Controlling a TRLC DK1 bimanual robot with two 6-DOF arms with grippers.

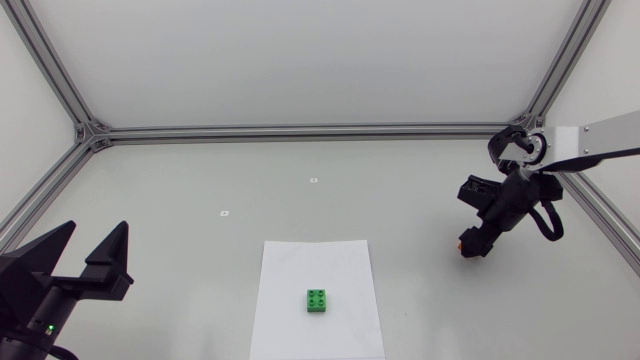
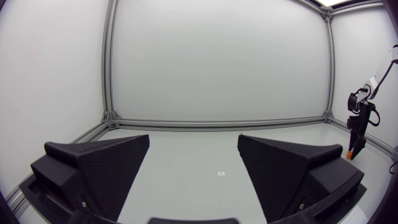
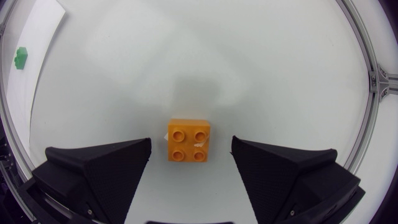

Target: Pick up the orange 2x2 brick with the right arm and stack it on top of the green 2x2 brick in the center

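Note:
The orange 2x2 brick [image 3: 189, 140] lies studs up on the table between the fingers of my right gripper [image 3: 191, 148], which is open with a gap on each side of the brick. From above, the right gripper [image 1: 473, 244] hangs low at the right of the table, with a bit of the orange brick [image 1: 461, 243] showing beside it. The green 2x2 brick [image 1: 319, 300] sits on a white paper sheet [image 1: 300, 260] in the middle front. My left gripper [image 1: 96, 232] stands open at the front left, holding nothing.
Aluminium frame rails [image 1: 300, 131] run along the back and sides of the table. Two small markers [image 1: 313, 180] lie on the bare surface behind the sheet. The left wrist view shows my right arm [image 2: 359, 121] far off beside the frame post.

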